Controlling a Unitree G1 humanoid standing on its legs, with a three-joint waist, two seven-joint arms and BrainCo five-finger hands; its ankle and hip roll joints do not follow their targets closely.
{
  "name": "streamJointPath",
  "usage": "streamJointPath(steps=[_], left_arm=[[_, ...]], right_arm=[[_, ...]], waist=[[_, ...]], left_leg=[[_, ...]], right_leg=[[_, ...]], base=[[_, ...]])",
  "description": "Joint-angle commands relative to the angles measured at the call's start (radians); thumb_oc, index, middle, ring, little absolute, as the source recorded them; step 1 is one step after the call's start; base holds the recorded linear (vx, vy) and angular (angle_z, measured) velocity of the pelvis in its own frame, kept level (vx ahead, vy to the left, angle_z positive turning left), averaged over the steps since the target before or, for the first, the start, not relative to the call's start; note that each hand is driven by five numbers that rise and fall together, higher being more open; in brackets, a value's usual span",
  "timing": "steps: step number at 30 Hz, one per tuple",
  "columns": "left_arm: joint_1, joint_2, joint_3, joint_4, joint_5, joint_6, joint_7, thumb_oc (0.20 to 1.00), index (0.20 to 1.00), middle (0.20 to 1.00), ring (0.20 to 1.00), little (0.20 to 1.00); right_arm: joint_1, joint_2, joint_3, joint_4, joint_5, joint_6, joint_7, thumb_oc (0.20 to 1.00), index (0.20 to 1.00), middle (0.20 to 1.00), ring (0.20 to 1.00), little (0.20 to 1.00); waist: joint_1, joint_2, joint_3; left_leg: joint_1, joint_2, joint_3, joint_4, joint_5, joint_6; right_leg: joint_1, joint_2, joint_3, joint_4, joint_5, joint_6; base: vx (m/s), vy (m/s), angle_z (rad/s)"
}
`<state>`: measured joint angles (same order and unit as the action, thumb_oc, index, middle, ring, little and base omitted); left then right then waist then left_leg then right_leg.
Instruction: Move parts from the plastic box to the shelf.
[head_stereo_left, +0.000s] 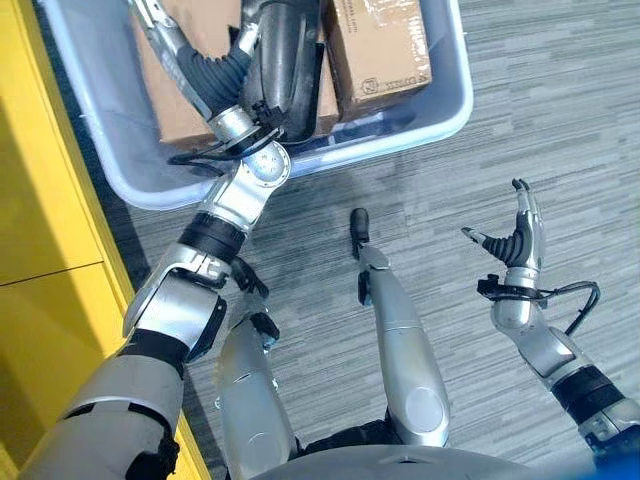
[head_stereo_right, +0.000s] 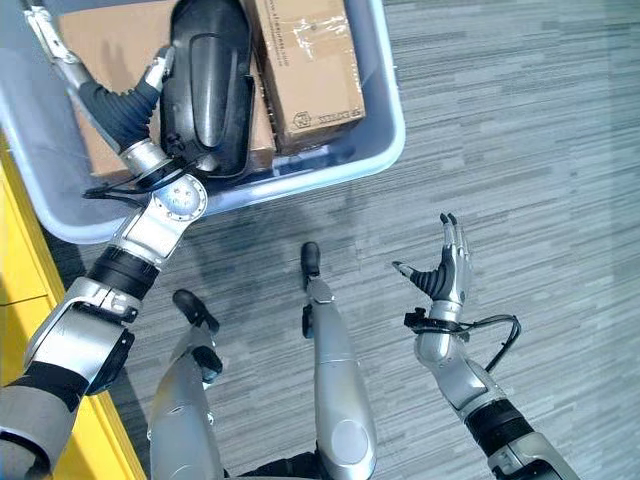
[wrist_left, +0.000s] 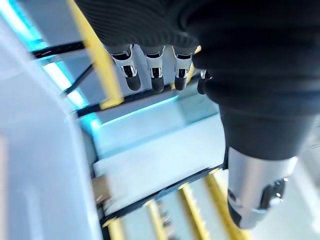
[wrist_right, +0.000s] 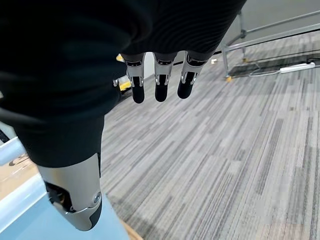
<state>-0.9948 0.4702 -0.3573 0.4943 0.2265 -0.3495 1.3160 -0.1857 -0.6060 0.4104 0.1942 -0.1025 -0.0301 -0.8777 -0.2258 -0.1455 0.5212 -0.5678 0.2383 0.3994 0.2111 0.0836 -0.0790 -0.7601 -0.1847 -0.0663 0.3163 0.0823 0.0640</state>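
Pale blue plastic box (head_stereo_left: 440, 105) on grey floor (head_stereo_left: 560, 130), beside yellow shelf (head_stereo_left: 40, 250), holding two cardboard boxes (head_stereo_right: 305, 65) and a black moulded part (head_stereo_right: 205, 85) lying across them. Left hand (head_stereo_right: 110, 100) held above the box, fingers (wrist_left: 152, 75) straight, gripping nothing. Right hand (head_stereo_right: 445, 270) raised over floor, fingers (wrist_right: 159, 82) extended, empty. Box labels unreadable.

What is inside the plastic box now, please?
Inside the plastic box lie two brown cardboard boxes, with a black curved part between them. The left hand is above the box. The bottom under them is covered.
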Motion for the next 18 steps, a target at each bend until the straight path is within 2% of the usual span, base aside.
streamJointPath(steps=[1,4,6,8,11,18], left_arm=[[-0.002,0.025,0.056,-0.085,0.076,-0.054,-0.013,1.0,1.0,1.0,1.0,1.0],[0.018,0.036,0.059,-0.16,0.019,-0.014,-0.066,1.0,1.0,1.0,1.0,1.0],[0.019,0.036,0.056,-0.163,0.005,0.007,-0.092,1.0,1.0,1.0,1.0,1.0],[0.02,0.039,0.041,-0.148,-0.028,0.055,-0.13,1.0,1.0,1.0,1.0,1.0],[0.03,0.038,0.03,-0.097,-0.107,0.087,-0.186,1.0,1.0,1.0,1.0,1.0],[-0.008,0.016,-0.004,0.099,-0.288,0.104,-0.28,1.0,1.0,1.0,1.0,1.0]], right_arm=[[0.047,-0.022,-0.047,-0.029,-0.027,-0.018,-0.06,1.0,1.0,1.0,1.0,1.0],[0.048,-0.025,-0.058,-0.053,-0.037,0.014,-0.043,1.0,1.0,1.0,1.0,1.0],[0.043,-0.025,-0.061,-0.055,-0.034,0.023,-0.036,1.0,1.0,1.0,1.0,1.0],[0.04,-0.025,-0.068,-0.053,-0.03,0.024,-0.021,1.0,1.0,1.0,1.0,1.0],[0.04,-0.026,-0.076,-0.048,-0.031,0.011,-0.004,1.0,1.0,1.0,1.0,1.0],[0.009,-0.032,-0.071,-0.012,-0.015,-0.002,0.019,1.0,1.0,1.0,1.0,1.0]], waist=[[-0.024,0.015,-0.001],[-0.019,0.027,-0.001],[-0.018,0.03,-0.001],[-0.019,0.031,-0.001],[-0.024,0.03,-0.001],[-0.038,0.022,-0.001]], left_leg=[[-0.076,0.006,-0.042,0.172,-0.168,0.008],[-0.073,-0.001,-0.046,0.166,-0.164,0.009],[-0.073,-0.003,-0.046,0.166,-0.163,0.008],[-0.073,-0.003,-0.046,0.166,-0.16,0.007],[-0.076,0.002,-0.042,0.167,-0.156,0.005],[-0.097,0.018,-0.034,0.188,-0.156,0.002]], right_leg=[[0.077,0.016,-0.117,-0.031,-0.116,0.017],[0.081,0.013,-0.117,-0.027,-0.12,0.02],[0.081,0.013,-0.118,-0.026,-0.121,0.02],[0.08,0.012,-0.119,-0.023,-0.12,0.021],[0.075,0.012,-0.117,-0.023,-0.117,0.023],[0.053,0.015,-0.109,-0.011,-0.116,0.021]], base=[[0.0,0.0,0.0],[0.0,0.032,0.01],[0.0,0.023,0.0],[0.0,0.0,0.0],[0.0,0.031,0.0],[0.0,0.012,0.0]])
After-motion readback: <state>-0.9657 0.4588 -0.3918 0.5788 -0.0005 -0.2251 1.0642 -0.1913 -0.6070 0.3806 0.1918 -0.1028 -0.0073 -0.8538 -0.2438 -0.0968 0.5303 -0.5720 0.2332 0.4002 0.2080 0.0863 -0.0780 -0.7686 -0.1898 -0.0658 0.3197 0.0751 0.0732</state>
